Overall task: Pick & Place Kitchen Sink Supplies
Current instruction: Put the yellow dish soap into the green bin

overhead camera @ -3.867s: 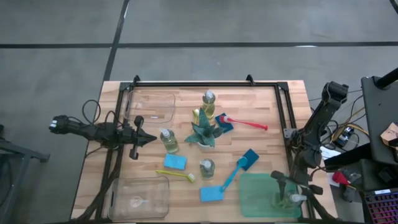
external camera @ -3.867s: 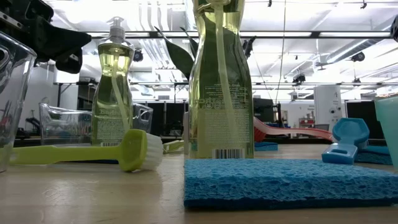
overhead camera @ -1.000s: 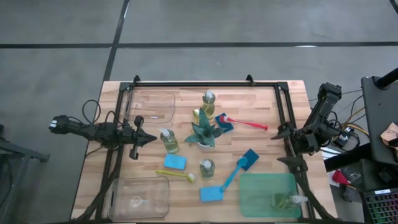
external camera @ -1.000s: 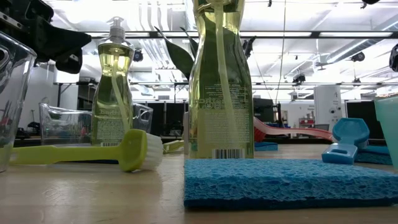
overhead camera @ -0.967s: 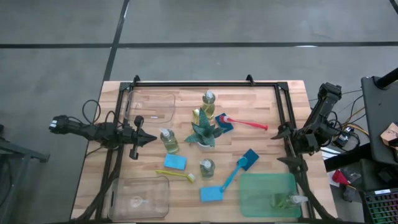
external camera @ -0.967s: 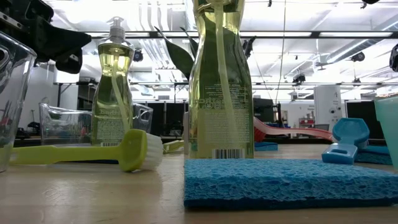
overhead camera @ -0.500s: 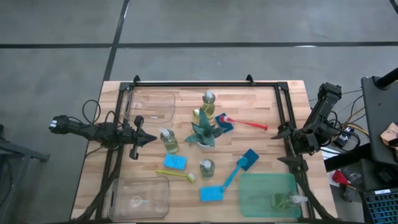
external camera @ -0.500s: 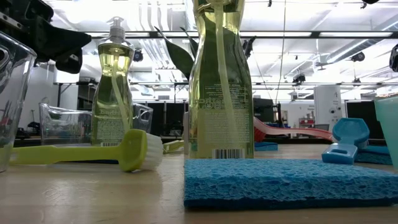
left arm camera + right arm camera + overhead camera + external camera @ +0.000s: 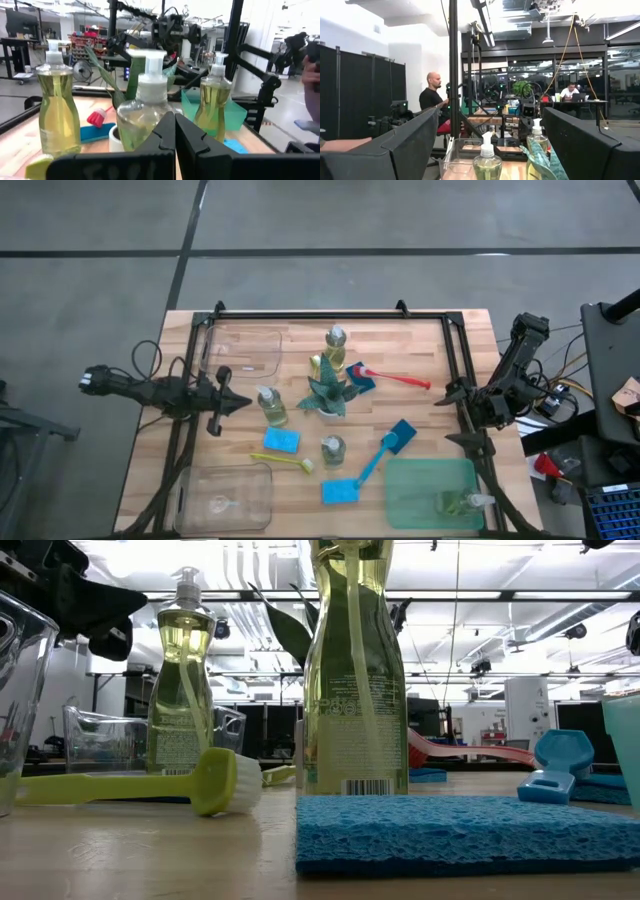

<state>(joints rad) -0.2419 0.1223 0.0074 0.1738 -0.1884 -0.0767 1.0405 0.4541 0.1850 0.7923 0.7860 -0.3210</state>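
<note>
the right end effector [image 9: 452, 412] hangs at the right edge of the counter [image 9: 425, 370], beyond the green tray [image 9: 415, 485], its fingers spread wide and carrying nothing. the left end effector [image 9: 222, 402] waits at the counter's left edge with its fingers pressed together, as its own wrist view shows, and also carries nothing.

one pump bottle [image 9: 458, 502] already lies on its side in the green tray, so the step in hand is judged to be a reach for the next supply. the nearest candidates to the right arm are the blue brush [image 9: 385, 448] and the red-pink brush [image 9: 392, 377]. a slim brush is best taken across the handle near its middle, with the fingers square to it; a bottle is best gripped around the body below the pump, approached from the open side so that the potted plant [image 9: 327, 393] is not knocked.

supplies not yet placed: three upright pump bottles of yellow-green liquid [image 9: 335, 348], clear-walled with white pumps, one behind the plant, one to its left [image 9: 270, 406] and one in front of it [image 9: 332, 450]; the low view shows the last with a barcode label [image 9: 355, 670]. two flat blue sponges, open-pored in texture, lie near the front [image 9: 282, 440] [image 9: 340, 491]. the yellow-green brush [image 9: 285, 461] lies between the two sponges, its round head facing the low camera. two clear bins [image 9: 240, 348] stand on the left side.
</note>
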